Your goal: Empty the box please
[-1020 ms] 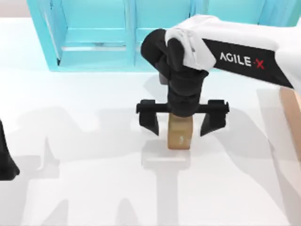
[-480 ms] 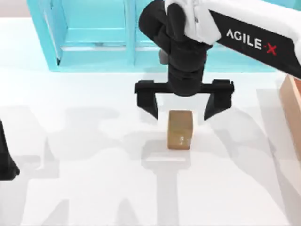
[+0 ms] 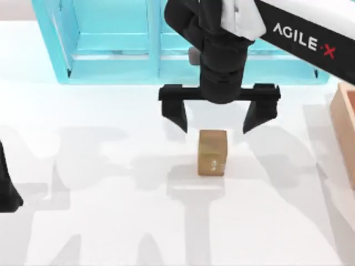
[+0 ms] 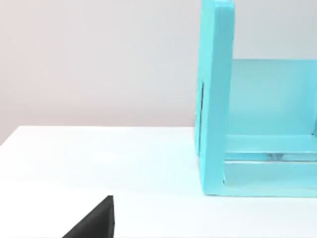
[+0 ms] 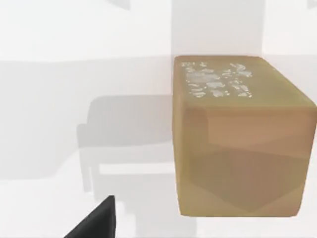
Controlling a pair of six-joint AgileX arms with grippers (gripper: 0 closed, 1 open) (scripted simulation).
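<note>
At the frame's lower left edge sits the parked left tool (image 3: 8, 191). At centre, a small brown cube (image 3: 212, 152) with a pale mark stands on the white tabletop (image 3: 111, 221). Just above it hovers the right tool (image 3: 220, 117), fingers spread wide, its arm lettered "AGILE·X". The box (image 3: 344, 133) sits at the right edge; a turquoise shelf unit (image 3: 111, 44) spans the top.

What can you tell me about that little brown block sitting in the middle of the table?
The small brown block is a plain cube-like piece, tan and wood-like, with a pale speckled mark on one face, seen close in the right wrist view. It stands upright on the white table, near the middle, in front of the turquoise shelf. Nothing touches it; the right gripper hangs open above it.
</note>
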